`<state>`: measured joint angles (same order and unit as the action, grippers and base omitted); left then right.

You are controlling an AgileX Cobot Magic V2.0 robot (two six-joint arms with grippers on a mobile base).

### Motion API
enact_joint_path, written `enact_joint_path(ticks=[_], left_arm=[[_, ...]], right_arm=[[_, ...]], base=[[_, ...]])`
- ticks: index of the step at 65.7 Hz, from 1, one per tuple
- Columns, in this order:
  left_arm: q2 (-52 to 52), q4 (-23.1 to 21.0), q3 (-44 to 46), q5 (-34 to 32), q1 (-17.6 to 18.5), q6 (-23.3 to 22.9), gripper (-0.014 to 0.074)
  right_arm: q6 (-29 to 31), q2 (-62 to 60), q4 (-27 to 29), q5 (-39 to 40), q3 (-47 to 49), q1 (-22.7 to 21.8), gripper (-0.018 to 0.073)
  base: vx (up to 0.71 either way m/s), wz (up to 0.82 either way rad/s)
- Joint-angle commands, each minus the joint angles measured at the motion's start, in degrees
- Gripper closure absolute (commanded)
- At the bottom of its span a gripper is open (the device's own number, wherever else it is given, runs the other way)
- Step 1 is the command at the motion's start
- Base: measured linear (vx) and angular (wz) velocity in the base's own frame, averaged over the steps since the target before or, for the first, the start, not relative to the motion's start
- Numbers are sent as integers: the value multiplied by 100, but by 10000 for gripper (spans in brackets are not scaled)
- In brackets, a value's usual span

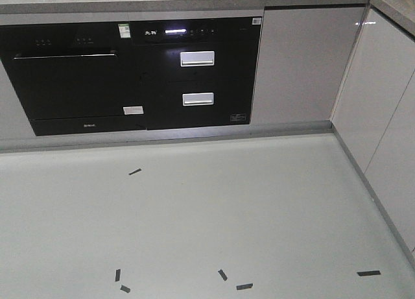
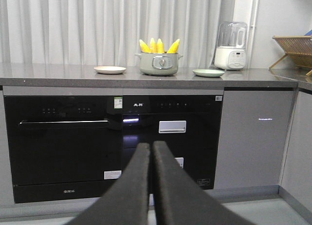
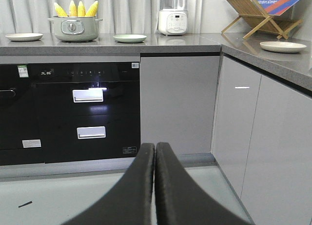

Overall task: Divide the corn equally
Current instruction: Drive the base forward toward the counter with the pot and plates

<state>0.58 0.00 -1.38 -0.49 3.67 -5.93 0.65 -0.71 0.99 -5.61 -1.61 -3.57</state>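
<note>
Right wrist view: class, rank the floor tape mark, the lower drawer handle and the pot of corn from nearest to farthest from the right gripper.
1. The tape mark, on the floor, low left of the right gripper.
2. The lower drawer handle, ahead and left.
3. The pot of corn, up on the countertop, far left.

A grey countertop [image 2: 58,79] runs above black built-in appliances [image 2: 63,147]. On it stands a grey-green pot [image 2: 158,65], with a cream plate [image 2: 109,69] at its 9 o'clock and a pale green plate [image 2: 208,72] at its 3 o'clock. Farther toward 3 o'clock: a white blender [image 2: 231,53], then a wooden dish rack [image 2: 294,48].
</note>
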Motion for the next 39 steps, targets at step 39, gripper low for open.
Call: enact_joint_path(ticks=[39], left_arm=[[93,-38,-81,-456,-8,-44,603]], right_arm=[[53,-6,-29,456,-57,2,560]], base=[[13,3]])
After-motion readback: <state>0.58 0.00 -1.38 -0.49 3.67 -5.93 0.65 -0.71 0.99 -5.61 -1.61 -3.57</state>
